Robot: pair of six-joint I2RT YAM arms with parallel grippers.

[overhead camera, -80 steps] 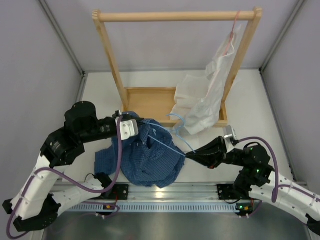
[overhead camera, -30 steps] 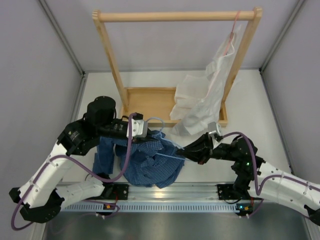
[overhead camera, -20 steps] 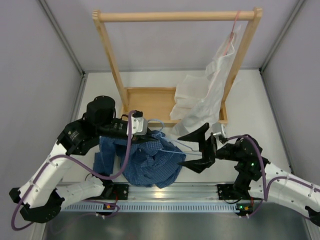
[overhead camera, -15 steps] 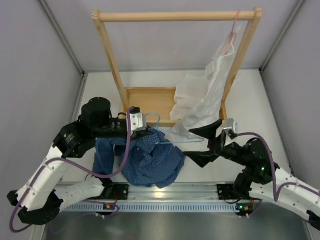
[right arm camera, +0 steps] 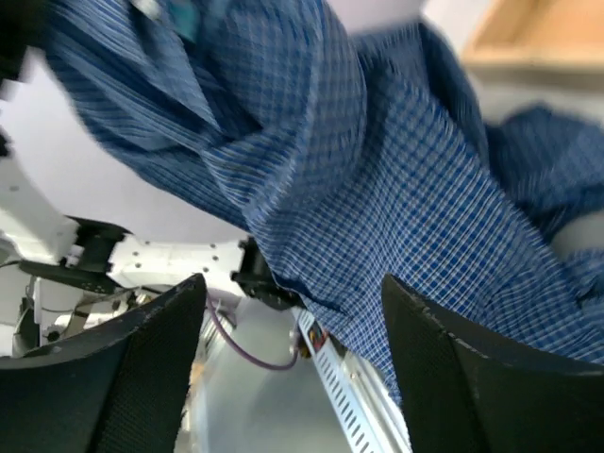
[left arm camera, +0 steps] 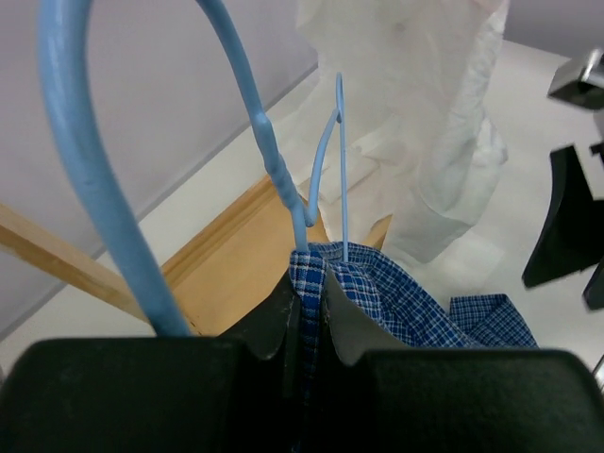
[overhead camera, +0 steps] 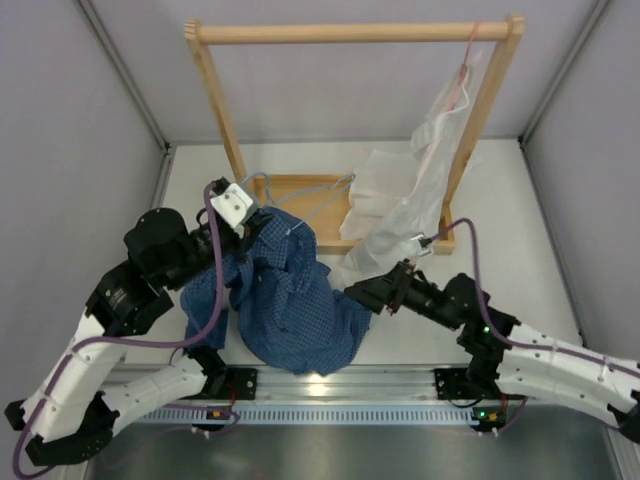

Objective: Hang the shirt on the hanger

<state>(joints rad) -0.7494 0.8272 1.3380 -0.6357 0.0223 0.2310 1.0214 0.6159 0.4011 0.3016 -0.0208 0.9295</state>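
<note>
The dark blue checked shirt [overhead camera: 290, 300] hangs in a bunch from my raised left gripper [overhead camera: 263, 222]. In the left wrist view that gripper [left arm camera: 310, 283] is shut on the shirt's cloth [left arm camera: 396, 302], where the light blue wire hanger [left arm camera: 87, 170] enters the cloth. The hanger's hook curves up at the left, and its thin wire [overhead camera: 320, 201] sticks out toward the wooden tray. My right gripper [overhead camera: 365, 296] is low at the shirt's right edge. Its jaws [right arm camera: 293, 280] are open and hold nothing, with the checked cloth [right arm camera: 377, 179] just ahead of them.
A wooden rack [overhead camera: 355, 32] stands at the back with a tray base [overhead camera: 285, 195]. A white shirt [overhead camera: 410, 190] hangs from its right end on a pink hanger [overhead camera: 465, 60], close to my right arm. A metal rail [overhead camera: 330, 385] runs along the near edge.
My right gripper let go of the hanger, opened, and moved down to the shirt's right edge. My left arm moved the shirt and hanger toward the rack.
</note>
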